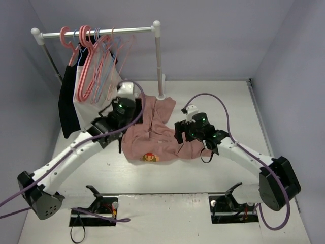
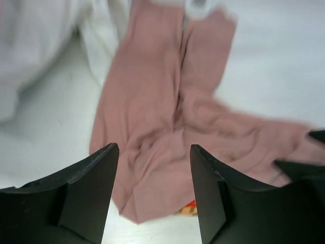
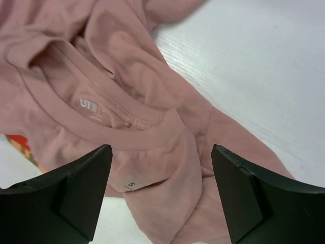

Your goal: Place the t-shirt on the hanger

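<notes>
The salmon-pink t-shirt [image 1: 152,129] lies crumpled on the table, its orange-yellow print [image 1: 150,157] at the near edge. My left gripper [image 1: 121,133] hovers over the shirt's left part; in the left wrist view it [image 2: 153,150] is open, with only cloth [image 2: 152,117] below. My right gripper [image 1: 179,131] stands at the shirt's right side; in the right wrist view it [image 3: 161,150] is open above the collar [image 3: 101,132] and size tag [image 3: 131,184]. Neither gripper holds anything. The thin pale-pink hanger [image 1: 122,51] hangs on the rail among other hangers.
A white clothes rack [image 1: 159,61] stands at the back left, its foot just beyond the shirt. On its rail hang coral-pink hangers [image 1: 86,61], pale blue ones, a white garment [image 1: 84,86] and a black garment [image 1: 67,107]. Walls close in the table on three sides.
</notes>
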`<control>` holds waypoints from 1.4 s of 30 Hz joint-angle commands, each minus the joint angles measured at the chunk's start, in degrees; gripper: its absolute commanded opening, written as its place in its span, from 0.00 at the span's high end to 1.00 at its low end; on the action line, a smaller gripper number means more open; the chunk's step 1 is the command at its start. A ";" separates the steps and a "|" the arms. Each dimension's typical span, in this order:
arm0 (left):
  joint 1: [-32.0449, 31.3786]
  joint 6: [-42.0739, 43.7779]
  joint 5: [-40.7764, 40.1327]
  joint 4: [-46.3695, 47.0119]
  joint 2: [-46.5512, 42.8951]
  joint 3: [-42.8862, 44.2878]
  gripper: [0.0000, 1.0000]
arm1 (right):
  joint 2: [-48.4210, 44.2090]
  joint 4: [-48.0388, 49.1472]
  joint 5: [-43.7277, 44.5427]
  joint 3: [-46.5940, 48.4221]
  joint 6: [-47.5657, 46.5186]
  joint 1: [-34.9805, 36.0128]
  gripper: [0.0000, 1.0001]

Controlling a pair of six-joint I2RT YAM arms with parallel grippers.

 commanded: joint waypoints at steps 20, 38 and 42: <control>24.65 28.91 21.43 -10.46 25.65 52.16 0.46 | -16.42 -0.25 -5.88 -1.33 0.63 0.14 0.18; 27.04 28.84 19.68 -11.57 31.95 53.43 0.46 | -17.42 -0.39 -8.84 -3.64 0.68 0.14 0.15; 27.30 28.13 20.14 -11.73 33.38 52.57 0.46 | -17.50 -0.47 -9.50 -3.82 1.27 0.14 0.15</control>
